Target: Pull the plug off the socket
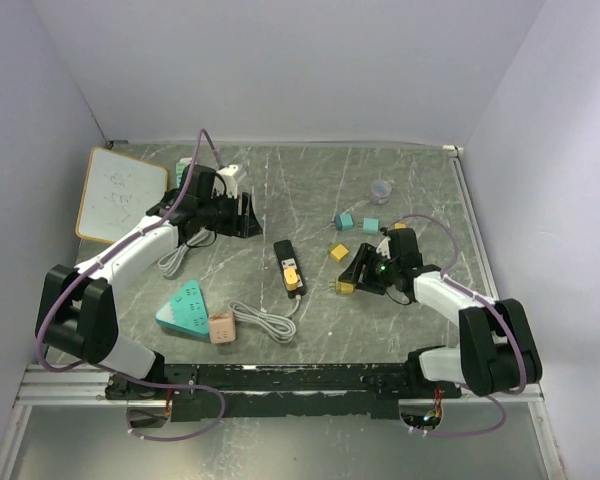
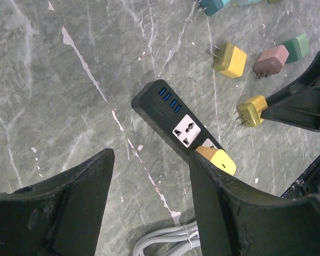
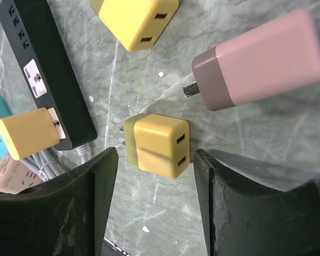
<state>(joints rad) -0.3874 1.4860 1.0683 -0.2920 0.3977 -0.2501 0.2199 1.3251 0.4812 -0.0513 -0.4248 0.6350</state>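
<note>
Pale walls (image 1: 280, 60) stand on three sides of the table. The table (image 1: 310, 195) has a grey-green stone look with thin white lines in it. A white board (image 1: 120, 195) lies at the far left corner.

The left gripper (image 2: 152, 160) is over the far left part of the table. Its two fingers are wide apart and hold nothing. The right gripper (image 3: 157, 154) is low on the right side. Its fingers are apart too. A loose yellow plug (image 3: 157, 145) lies on the table between them, with a small gap on each side.

A black socket strip (image 1: 289, 266) lies in the middle of the table, between the two arms. The orange-yellow plug (image 1: 294, 274) sits in it at its near end, where the grey cord (image 1: 265, 320) comes out.

A pink plug (image 3: 261, 58) lies near the right gripper, on its far side.
</note>
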